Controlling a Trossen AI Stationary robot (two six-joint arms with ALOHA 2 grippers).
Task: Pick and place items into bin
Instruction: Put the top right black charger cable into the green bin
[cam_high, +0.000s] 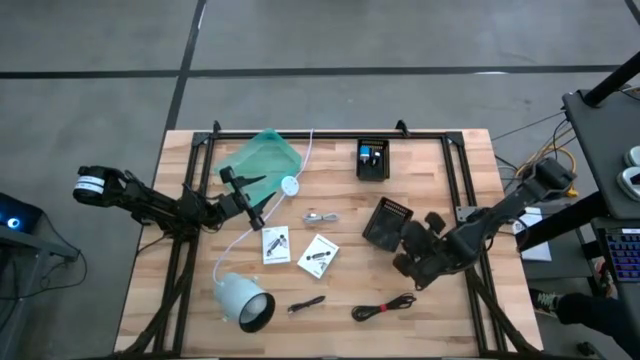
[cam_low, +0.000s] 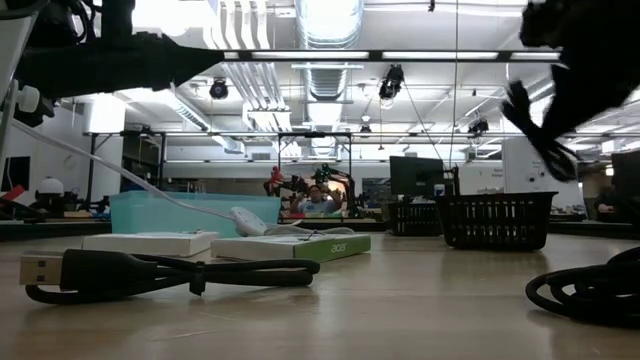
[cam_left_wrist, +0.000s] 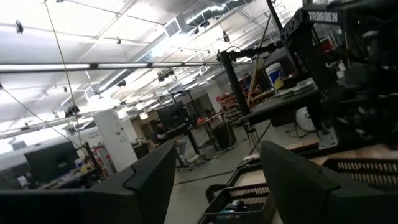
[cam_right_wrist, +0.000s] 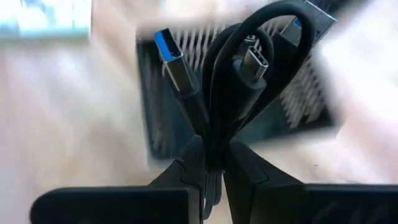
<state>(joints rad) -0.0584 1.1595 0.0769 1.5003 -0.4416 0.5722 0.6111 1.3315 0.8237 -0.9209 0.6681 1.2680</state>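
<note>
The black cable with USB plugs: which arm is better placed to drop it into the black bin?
The right arm. Its tool is shut on the black cable, close beside the black bin. The left tool is open, farther away.

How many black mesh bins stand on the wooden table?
2. One small black mesh bin stands at the table's far edge; a second black mesh bin sits beside the right gripper. None seems hidden.

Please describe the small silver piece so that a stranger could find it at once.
At mid table, find the two white cards. In the high view, the silver piece lies just above them, alone on bare wood. It is small and shiny; its neighbours are white.
</note>
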